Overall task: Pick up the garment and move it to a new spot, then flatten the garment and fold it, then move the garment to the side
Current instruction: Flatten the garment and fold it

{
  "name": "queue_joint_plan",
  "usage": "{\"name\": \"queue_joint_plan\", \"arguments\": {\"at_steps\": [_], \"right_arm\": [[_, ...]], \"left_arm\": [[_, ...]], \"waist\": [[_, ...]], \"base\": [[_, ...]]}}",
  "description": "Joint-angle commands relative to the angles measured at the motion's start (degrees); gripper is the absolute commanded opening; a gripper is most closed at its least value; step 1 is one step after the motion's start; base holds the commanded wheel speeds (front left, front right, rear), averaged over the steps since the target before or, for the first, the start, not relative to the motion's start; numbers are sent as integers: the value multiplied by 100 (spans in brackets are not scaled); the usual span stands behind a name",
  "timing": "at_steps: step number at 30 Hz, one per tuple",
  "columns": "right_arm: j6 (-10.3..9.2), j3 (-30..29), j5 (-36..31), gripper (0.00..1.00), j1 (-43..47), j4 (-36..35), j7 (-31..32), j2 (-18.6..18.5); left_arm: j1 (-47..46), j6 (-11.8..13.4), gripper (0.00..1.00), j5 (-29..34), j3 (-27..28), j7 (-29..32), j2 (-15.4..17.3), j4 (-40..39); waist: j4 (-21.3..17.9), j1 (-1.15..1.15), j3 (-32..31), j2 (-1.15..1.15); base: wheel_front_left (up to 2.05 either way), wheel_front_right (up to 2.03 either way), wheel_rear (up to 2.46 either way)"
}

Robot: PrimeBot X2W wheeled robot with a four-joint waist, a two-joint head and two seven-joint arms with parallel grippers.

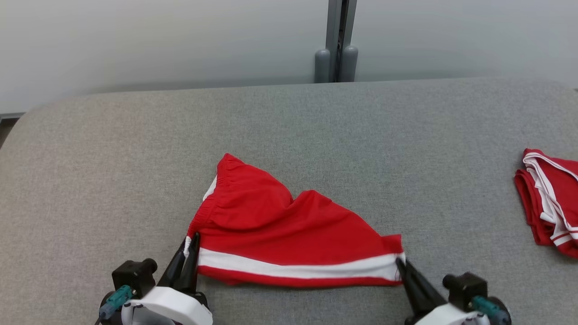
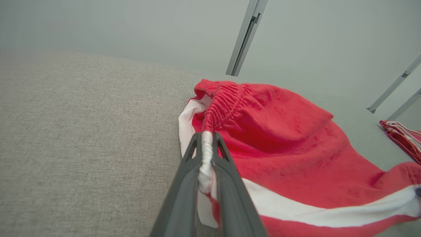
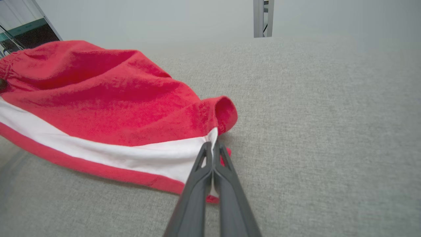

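- The garment (image 1: 280,225), a pair of red shorts with 1 broad white stripe, lies on the grey fabric surface (image 1: 135,158), near the robot's edge and slightly left of centre in the head view.
- Its long axis runs left to right across that view, parallel to the near edge, and the white stripe follows that line between the 2 grippers.
- The elastic waistband (image 1: 212,194) forms the left end. It rises from the left gripper away from the robot to a peak.
- From that peak the far edge slopes down to the right, ending at the leg hem beside the right gripper.
- The cloth is rumpled, with a raised fold across its middle.
- The left gripper (image 1: 192,246) pinches the near left corner. In the left wrist view, a bunched white strip of fabric (image 2: 205,154) sits clamped between its fingers.
- The right gripper (image 1: 401,264) has its fingers pressed together on the near right corner, at the end of the white stripe (image 3: 158,156).
- A second red and white garment (image 1: 548,203) lies folded at the far right of the surface, well apart from the shorts.
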Motion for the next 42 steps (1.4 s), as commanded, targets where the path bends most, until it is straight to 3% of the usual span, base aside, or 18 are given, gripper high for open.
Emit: {"name": "queue_joint_plan", "arguments": {"at_steps": [1, 7, 12, 15, 19, 24, 29, 36, 40, 42], "right_arm": [[-2, -113, 54, 0, -136, -101, -22, -49], [-2, -511, 112, 0, -772, -559, -22, -99], [-2, -708, 250, 0, -1696, -709, -22, -277], [-3, -733, 290, 0, -2462, -687, -22, -358], [-10, -701, 283, 0, -3250, -384, -22, -463], [-16, -549, 163, 0, -4437, 293, -22, -545], [-17, -552, -179, 0, -5570, 848, -22, -705], [-24, -1262, -1042, 0, -7362, 960, -22, -759], [-26, -1720, -1251, 0, -7570, 640, -10, -619], [-25, -1668, -1195, 0, -7297, 512, -11, -493]], "left_arm": [[-54, 18, 0, 16, 85, -26, 27, -64], [-524, -24, 0, 293, 252, -26, 138, -411], [-1552, -28, 0, 360, -44, -3, 696, -373], [-2524, -30, 0, 160, -140, 471, 1123, -128], [-3386, 0, 0, 20, -9, 959, 1347, 106], [-4364, 20, 0, -199, 68, 1447, 1317, 525], [-5135, 45, 0, -192, 45, 1442, 1218, 1006], [-6791, 30, 0, -416, 268, 489, 977, 1586], [-7129, -5, 0, -731, 313, 137, 767, 1916], [-6929, -19, 0, -834, 114, 81, 718, 2101]], "waist": [[9, 0, -78, 0], [83, 0, -503, 0], [240, 0, -759, 0], [335, 0, -799, 0], [414, 0, -610, 0], [518, 0, 183, 0], [552, 0, 945, 0], [489, 0, 1860, 0], [429, 0, 2097, 0], [359, 0, 2119, 0]], "base": [[0, 0, 0], [0, 0, 0], [0, 0, 0], [0, 0, 0], [0, 0, 0], [0, 0, 0], [0, 0, 0], [0, 0, 0], [0, 0, 0], [0, 0, 0]]}}
